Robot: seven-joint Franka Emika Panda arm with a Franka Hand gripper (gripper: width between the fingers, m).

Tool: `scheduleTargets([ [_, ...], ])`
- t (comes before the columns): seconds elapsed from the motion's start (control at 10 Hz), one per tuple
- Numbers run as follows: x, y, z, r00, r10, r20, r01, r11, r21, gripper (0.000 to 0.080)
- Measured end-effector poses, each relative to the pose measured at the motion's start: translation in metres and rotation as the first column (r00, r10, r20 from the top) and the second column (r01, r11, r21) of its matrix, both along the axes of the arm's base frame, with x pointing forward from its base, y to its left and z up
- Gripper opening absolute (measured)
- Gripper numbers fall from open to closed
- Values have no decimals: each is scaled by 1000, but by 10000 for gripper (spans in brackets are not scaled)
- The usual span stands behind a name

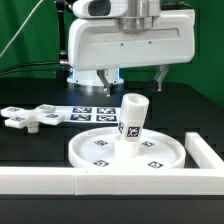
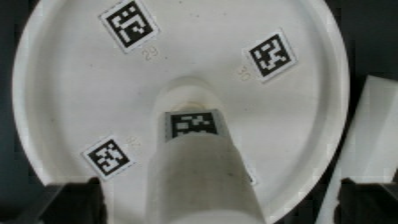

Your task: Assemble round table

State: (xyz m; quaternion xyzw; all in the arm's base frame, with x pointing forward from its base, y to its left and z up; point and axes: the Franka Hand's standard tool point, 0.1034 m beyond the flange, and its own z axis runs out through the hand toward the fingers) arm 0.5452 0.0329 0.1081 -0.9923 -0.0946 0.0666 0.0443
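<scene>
The large round disc [image 1: 100, 152] lies flat near the front of the table, its tags facing up. The short cylindrical post [image 1: 133, 121] stands on end at the disc's middle. The cross-shaped piece [image 1: 30, 118] lies apart at the exterior view's left. My gripper [image 1: 134, 80] hangs open right above the post, its fingers spread wide to either side and touching nothing. In the wrist view the post [image 2: 196, 150] rises from the disc [image 2: 178, 50] toward the camera, between the two dark fingertips [image 2: 71, 200] of my gripper [image 2: 217, 205].
The marker board [image 1: 95, 112] lies behind the disc, under the arm. A long white border wall [image 1: 60, 181] runs along the front edge and turns back at the exterior view's right [image 1: 205, 155], close to the disc's rim.
</scene>
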Motion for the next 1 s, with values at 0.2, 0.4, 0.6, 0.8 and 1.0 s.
scheduleTargets([
  [0.2,-3,-1,3,994,22,-103,-27,999,-48,649],
  [0.4,1,4,6,999,12,-37,-15,995,-94,649],
  [0.6,6,1,4,998,51,-27,-54,993,-109,649],
  [0.8,7,2,3,997,71,-28,-73,992,-103,649],
  [1.0,7,2,1,997,72,-28,-75,992,-103,649],
])
